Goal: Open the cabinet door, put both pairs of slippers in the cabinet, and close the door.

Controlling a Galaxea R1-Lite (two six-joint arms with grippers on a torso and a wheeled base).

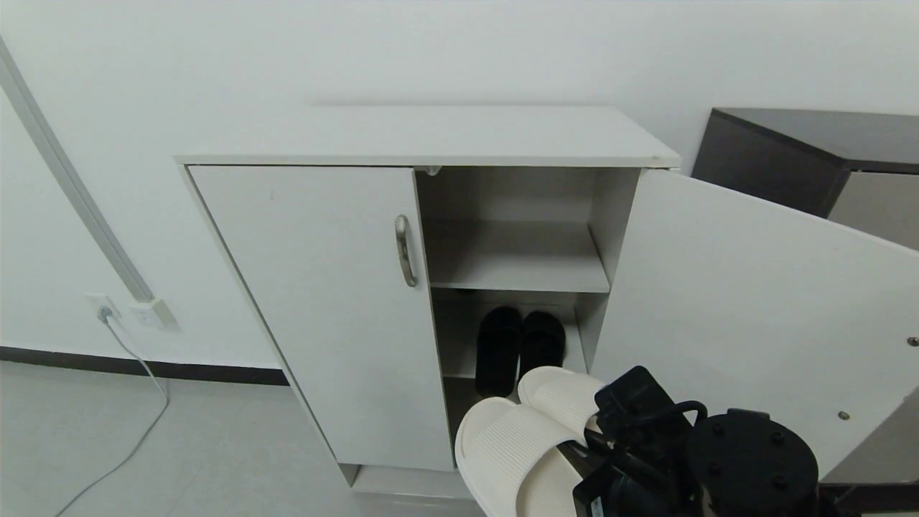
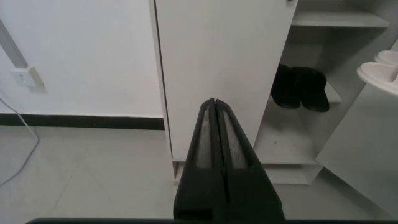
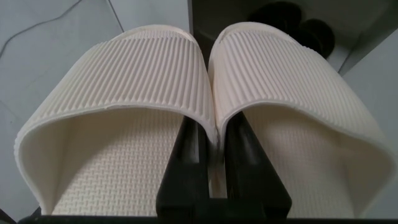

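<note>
A: Right wrist view: right gripper (image 3: 213, 130) is clamping the cream slippers (image 3: 143, 74) by their inner walls, jaws nearly together, before the open cabinet (image 1: 431, 136).
B: Inside, black slippers (image 1: 518, 348) are lying on the second shelf; right door (image 1: 747, 287) is standing open; left gripper (image 2: 214, 109) is hanging empty, jaws pressed together.

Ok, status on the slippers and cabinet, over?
Right gripper shut on cream ribbed slippers, in front of open white cabinet. Left gripper shut, empty. Black slippers already shelved inside. Right door open, nothing blocking.
</note>
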